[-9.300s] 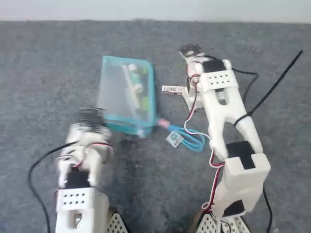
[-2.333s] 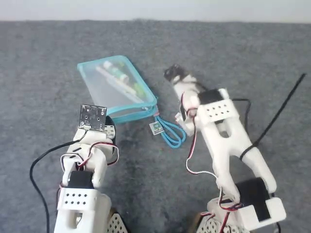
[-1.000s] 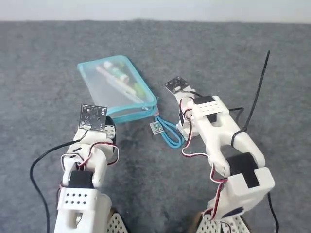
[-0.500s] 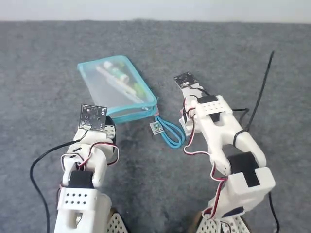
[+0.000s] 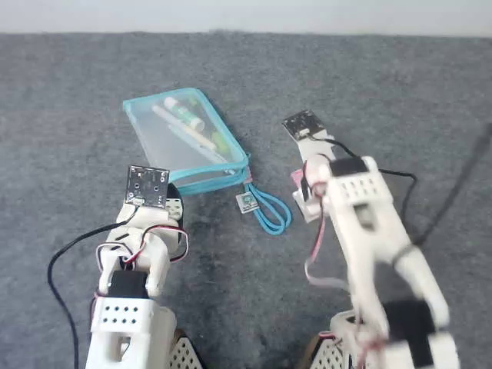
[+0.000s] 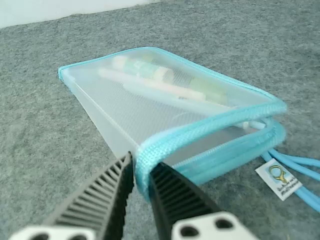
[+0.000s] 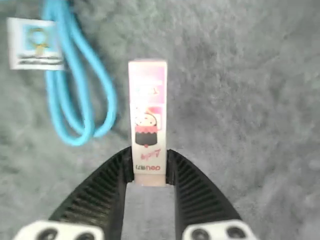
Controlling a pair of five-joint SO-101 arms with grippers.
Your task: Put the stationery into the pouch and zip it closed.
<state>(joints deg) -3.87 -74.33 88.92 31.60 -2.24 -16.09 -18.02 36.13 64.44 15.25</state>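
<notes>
The pouch (image 5: 181,142), translucent with teal trim and stationery showing inside, lies, near edge raised, left of the grey mat's (image 5: 400,92) middle. The left gripper (image 6: 140,172) pinches its near edge. The right gripper (image 7: 149,160) clamps a pink-and-white eraser (image 7: 148,115) beside the blue cord (image 7: 75,100).

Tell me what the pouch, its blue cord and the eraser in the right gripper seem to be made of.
The pouch looks like translucent, grid-textured soft plastic, with the contents showing through, and has teal woven fabric edging. Its cord seems to be smooth, round, blue and synthetic. The eraser shows a matte printed sleeve, probably paper; what lies under it cannot be told.
</notes>
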